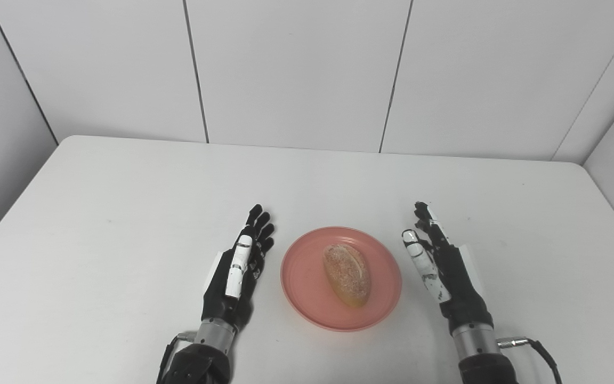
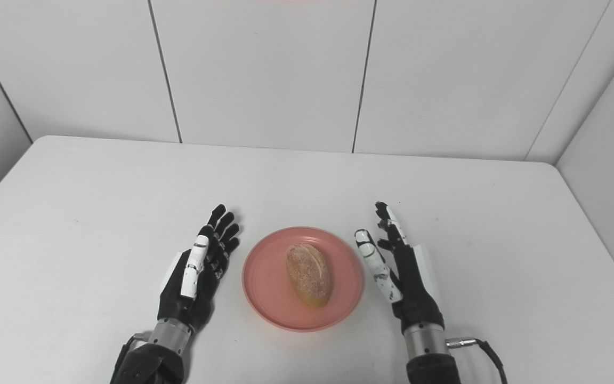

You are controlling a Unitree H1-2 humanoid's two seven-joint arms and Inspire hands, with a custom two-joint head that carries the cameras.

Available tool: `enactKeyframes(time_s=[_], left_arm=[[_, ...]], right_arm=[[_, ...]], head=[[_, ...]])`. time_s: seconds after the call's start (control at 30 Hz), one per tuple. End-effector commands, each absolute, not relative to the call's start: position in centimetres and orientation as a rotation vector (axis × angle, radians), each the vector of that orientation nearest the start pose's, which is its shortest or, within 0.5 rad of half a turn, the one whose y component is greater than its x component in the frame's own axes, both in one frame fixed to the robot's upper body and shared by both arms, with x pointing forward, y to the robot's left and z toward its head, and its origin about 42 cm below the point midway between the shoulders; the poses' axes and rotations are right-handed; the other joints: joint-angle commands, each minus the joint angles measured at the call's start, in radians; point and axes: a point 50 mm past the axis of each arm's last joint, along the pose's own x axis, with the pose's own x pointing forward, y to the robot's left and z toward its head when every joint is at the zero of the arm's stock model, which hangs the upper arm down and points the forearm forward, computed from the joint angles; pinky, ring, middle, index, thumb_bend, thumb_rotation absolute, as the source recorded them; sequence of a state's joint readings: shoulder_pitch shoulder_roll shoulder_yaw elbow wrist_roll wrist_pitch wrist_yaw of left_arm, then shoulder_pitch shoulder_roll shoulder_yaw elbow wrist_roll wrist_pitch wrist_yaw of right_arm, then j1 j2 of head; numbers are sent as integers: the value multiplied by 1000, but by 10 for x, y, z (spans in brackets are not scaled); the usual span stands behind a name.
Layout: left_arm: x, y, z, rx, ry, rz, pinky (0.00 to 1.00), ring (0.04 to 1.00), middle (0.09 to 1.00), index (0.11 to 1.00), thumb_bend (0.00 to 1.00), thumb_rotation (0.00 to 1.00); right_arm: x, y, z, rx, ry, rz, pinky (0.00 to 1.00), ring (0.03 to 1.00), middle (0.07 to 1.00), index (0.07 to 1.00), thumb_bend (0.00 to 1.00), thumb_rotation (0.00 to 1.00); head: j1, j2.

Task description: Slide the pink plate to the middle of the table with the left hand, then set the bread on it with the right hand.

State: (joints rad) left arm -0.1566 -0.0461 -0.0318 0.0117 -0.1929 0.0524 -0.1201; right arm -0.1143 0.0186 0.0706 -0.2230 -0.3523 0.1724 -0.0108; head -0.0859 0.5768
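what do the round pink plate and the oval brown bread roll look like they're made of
The round pink plate looks like matte plastic, possibly melamine: even colour, faint concentric rings, no sharp glare. The oval brown bread roll has a rough, floury, speckled crust with a split along the top; real bread or a foam replica, the views cannot settle.

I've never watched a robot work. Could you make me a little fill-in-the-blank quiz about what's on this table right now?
1. The oval crusty bread roll lies on the round ____ plate.
2. The plate sits ____ the robot's left hand and right hand.
3. Both hands are ____, holding nothing.
4. Everything rests on a ____ table.

Missing words: pink; between; open; white
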Motion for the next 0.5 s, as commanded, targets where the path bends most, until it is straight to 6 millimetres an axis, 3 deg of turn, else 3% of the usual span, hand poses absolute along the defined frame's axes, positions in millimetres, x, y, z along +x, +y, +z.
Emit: enactKeyframes(time_s=[0.0,0.47], left_arm=[[328,168,133,-220,-87,-211,1000,985,997,983,463,1000],[330,167,129,-220,-72,-212,998,982,994,979,482,1000]], right_arm=[[312,-175,187,-279,-257,-6,868,930,933,928,356,1000],[312,-175,175,-204,-226,2,852,920,931,928,333,1000]], head=[[1,1],[5,-1]])
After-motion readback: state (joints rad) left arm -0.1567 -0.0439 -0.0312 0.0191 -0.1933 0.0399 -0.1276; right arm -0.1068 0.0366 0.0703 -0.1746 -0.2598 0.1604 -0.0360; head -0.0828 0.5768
